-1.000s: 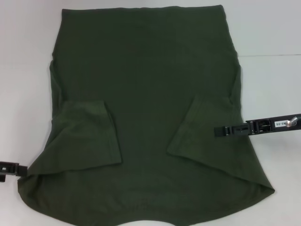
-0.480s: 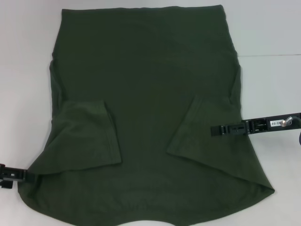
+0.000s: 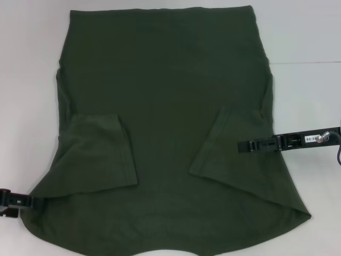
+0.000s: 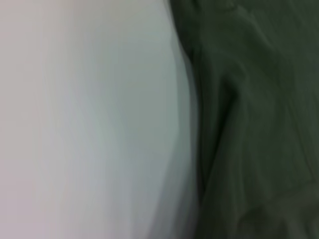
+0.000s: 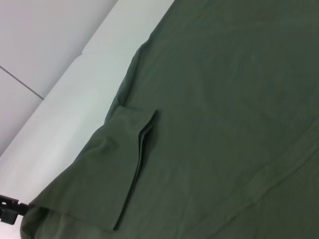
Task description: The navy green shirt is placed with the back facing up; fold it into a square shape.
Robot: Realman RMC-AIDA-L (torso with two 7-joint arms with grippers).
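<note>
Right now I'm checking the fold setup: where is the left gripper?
In the head view, the left gripper sits low on the robot's left, at the navy green shirt's near-left edge, just below the folded-in left sleeve.

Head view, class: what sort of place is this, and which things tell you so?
Probably a robot test bench, not a home. A plain white table holds only one green shirt, with the left gripper and right gripper at its sides.

White table (image 3: 303, 37) with a thin seam line
</note>
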